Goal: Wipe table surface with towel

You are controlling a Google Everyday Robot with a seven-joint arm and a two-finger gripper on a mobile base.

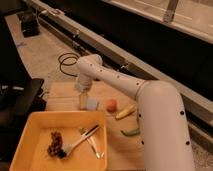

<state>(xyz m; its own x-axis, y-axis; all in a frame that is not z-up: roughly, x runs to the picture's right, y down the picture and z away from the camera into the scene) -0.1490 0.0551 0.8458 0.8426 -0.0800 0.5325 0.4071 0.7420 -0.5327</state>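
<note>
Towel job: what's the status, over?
Gripper open, above table surface, beside towel. Towel lying on table, ungripped. Round orange-red fruit close by.

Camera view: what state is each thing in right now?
Gripper: open, above the table, just left of the towel.
Towel: flat on the table, not held.
Tray: holding utensils and a dark clump.

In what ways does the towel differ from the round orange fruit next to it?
The towel is pale blue-grey, square and flat; the round fruit is orange-red and ball-shaped. The towel lies right beside the open gripper; the fruit lies on the towel's other side. Both rest on the table surface.
</note>
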